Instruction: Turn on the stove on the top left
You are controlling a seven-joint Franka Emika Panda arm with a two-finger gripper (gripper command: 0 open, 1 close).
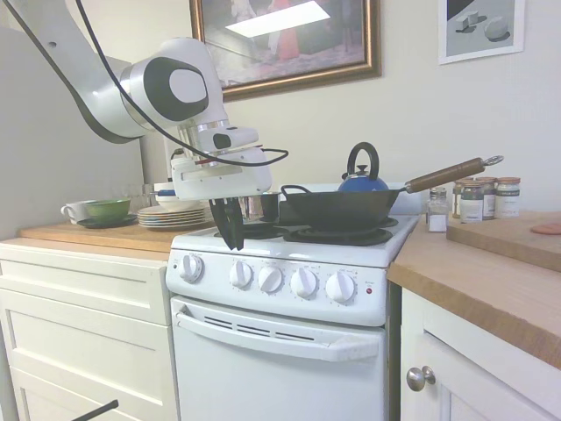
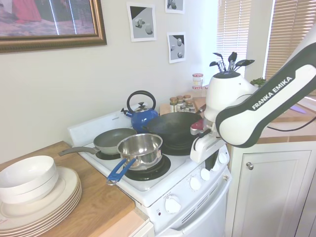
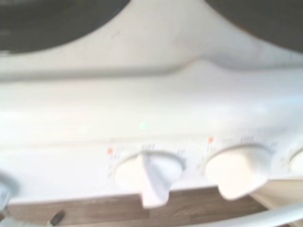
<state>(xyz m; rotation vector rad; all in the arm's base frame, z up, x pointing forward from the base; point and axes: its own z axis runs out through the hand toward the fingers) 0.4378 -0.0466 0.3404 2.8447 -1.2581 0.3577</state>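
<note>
The white stove (image 1: pixel 280 346) stands between wooden counters, with five round knobs along its front panel, the leftmost knob (image 1: pixel 191 267) and the second knob (image 1: pixel 240 274) among them. My gripper (image 1: pixel 234 246) hangs just above the panel, over the gap between those two knobs. It is shut, holds nothing and touches no knob. In the second exterior view the stove (image 2: pixel 148 186) shows from the other side and the gripper is in view below my arm. A grey frying pan (image 2: pixel 116 139) sits on the back left burner. The blurred wrist view shows two knobs (image 3: pixel 149 177) from close by.
A black wok (image 1: pixel 337 210) with a long wooden handle and a blue kettle (image 1: pixel 362 180) occupy the right burners. A steel saucepan (image 2: pixel 140 148) with a blue handle sits front left. Stacked plates (image 2: pixel 39 197) and bowls lie on the left counter, spice jars (image 1: pixel 482 197) on the right.
</note>
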